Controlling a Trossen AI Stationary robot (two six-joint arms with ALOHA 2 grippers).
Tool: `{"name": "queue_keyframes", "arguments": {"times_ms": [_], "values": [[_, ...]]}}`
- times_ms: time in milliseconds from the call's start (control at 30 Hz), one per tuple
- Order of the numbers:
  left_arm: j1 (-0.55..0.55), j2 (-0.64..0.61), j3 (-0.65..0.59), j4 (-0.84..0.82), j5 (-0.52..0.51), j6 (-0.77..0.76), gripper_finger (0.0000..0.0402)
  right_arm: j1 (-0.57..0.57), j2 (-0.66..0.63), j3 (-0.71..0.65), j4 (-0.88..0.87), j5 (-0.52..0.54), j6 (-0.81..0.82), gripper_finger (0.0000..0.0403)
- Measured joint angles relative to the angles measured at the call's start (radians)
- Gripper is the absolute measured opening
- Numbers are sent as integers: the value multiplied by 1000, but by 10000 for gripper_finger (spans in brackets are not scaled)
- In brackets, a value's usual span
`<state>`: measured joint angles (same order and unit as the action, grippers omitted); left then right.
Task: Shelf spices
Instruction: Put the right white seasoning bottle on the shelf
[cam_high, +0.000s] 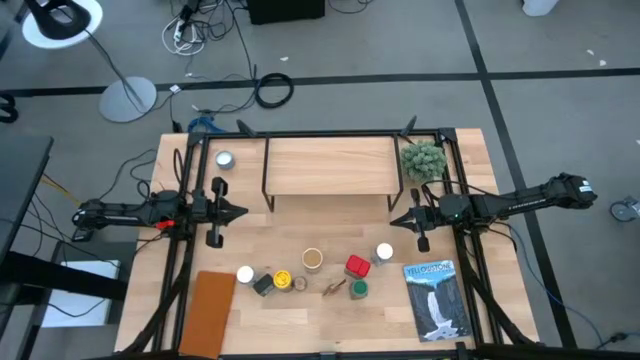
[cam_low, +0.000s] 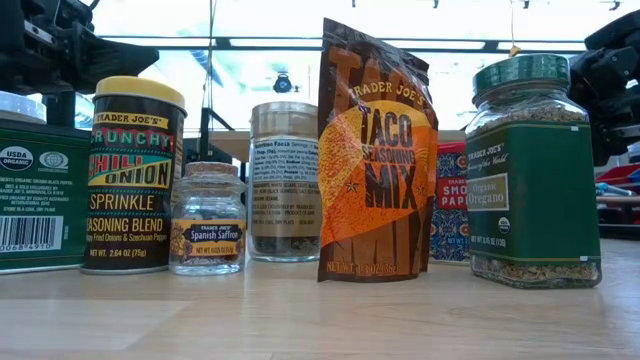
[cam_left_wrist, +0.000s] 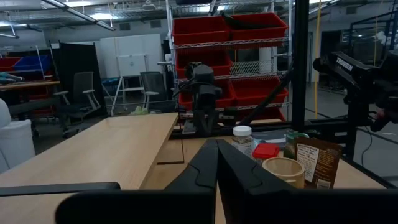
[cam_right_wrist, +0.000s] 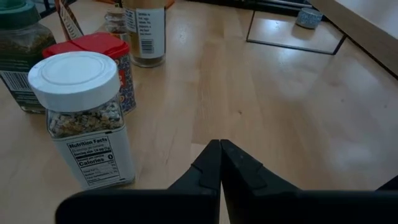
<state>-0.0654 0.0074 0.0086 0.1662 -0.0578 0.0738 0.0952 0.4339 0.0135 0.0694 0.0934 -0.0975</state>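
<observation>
Spices (cam_high: 312, 272) stand clustered on bench (cam_high: 300, 330), in front of shelf (cam_high: 328, 165). Left gripper (cam_high: 243, 212) and right gripper (cam_high: 393, 221) flank shelf, jaws closed, holding nothing.

Both arms are dark, slim and jointed — the left arm (cam_high: 130, 212) carries a red-orange patch, the right arm (cam_high: 520, 203) black cabling.

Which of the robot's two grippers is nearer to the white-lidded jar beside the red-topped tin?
Right. The right gripper sits just above the white-lidded jar in the high view, jaws shut. The left gripper is far across the table, beyond the other spices.
</observation>
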Motion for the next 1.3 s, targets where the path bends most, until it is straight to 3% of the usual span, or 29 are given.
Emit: {"name": "queue_keyframes", "arguments": {"times_ms": [300,1167,1300], "values": [[0,0,0,0,0,0,12,3,0,0,7,-39,317,9],[0,0,0,0,0,0,12,3,-11,0,54,-14,413,4],[0,0,0,0,0,0,12,3,-27,73,-9,8,407,2]]}}
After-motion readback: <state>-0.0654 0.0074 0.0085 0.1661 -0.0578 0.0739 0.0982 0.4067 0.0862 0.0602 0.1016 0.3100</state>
